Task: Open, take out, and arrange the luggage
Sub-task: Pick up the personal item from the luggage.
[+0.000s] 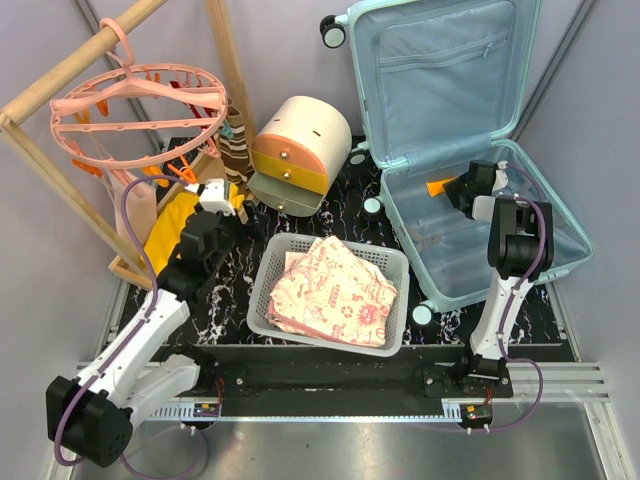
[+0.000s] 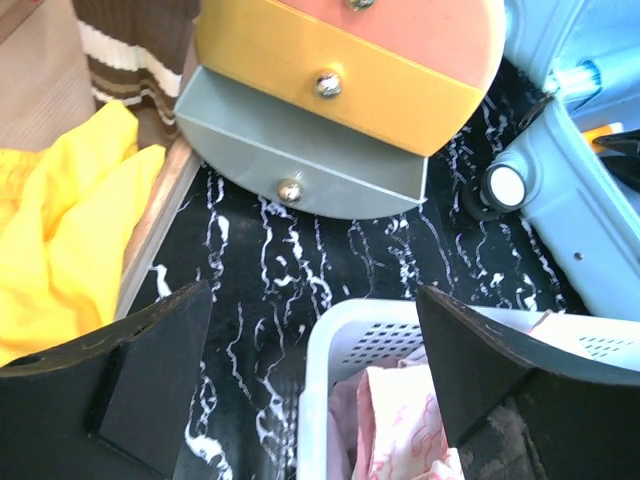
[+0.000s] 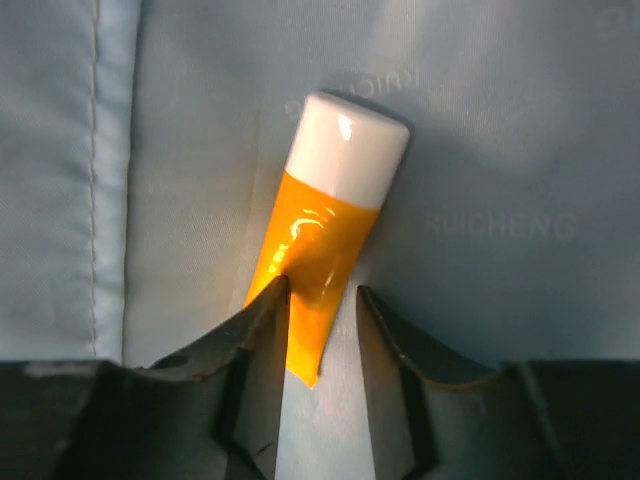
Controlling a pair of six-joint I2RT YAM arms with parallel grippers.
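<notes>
Right gripper (image 3: 322,290) stood narrow astride the orange tube (image 3: 320,230) inside the luggage (image 1: 445,90), apparently for removal; grip unconfirmed. Left gripper (image 2: 312,300) wide, empty.

Overhead view: even, diffuse light is falling from above and exposure is holding. The arms are casting only short, soft shadows on the black marbled mat (image 1: 232,300). The luggage (image 1: 445,70) lining is reading pale and flat. The steel table (image 1: 380,445) is giving off a dull sheen. Focus is staying sharp throughout.

Left wrist view: bright and saturated. Pinpoint highlights are glinting on the drawer knobs (image 2: 327,84). The yellow cloth (image 2: 60,230) is nearing overexposure, and the near foreground is going dark.

Right wrist view: white glare streaks are showing on the orange tube (image 3: 318,240) and its cap. A soft shadow is hugging the cap, and the bottom foreground is blurring.
</notes>
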